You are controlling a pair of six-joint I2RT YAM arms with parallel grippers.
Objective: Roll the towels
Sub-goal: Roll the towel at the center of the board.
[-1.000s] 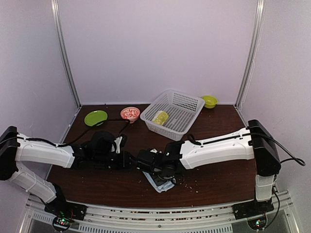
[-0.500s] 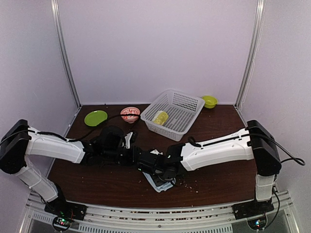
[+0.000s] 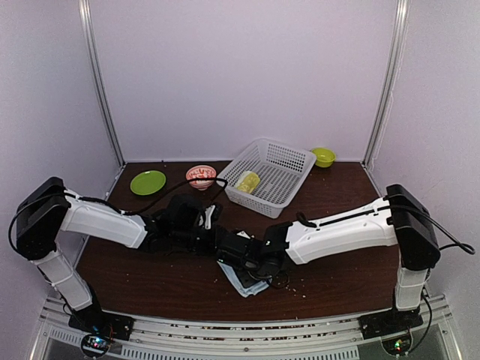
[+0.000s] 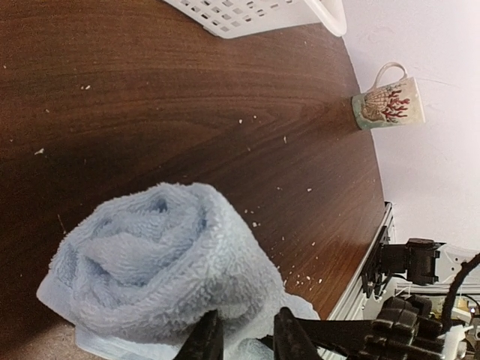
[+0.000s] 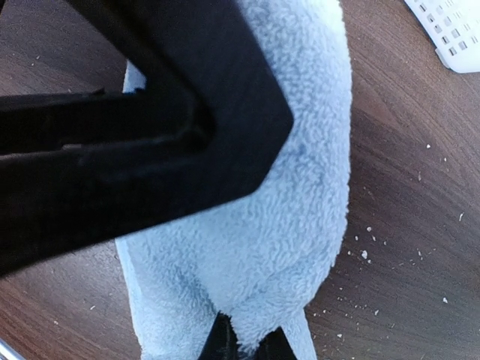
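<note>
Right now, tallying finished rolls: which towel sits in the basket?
The lime-green towel; the pale blue towel lies on the table, outside the basket.

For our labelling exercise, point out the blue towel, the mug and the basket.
Blue towel [image 4: 157, 255], left wrist view, middle of the roll.
Mug [image 4: 386, 103], left wrist view, its printed side.
Basket [image 3: 247, 201], top view, its near wall.

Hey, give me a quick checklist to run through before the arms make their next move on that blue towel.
1. Pale blue towel rolled: ok, coiled, with a flat flap under it.
2. Right gripper pinching the towel's edge: ok.
3. Left gripper holding cloth: cannot tell.
4. Lime-green towel rolled, in the basket: ok.
5. Room between the wrists: not ok, they crowd together over the blue towel.
</note>
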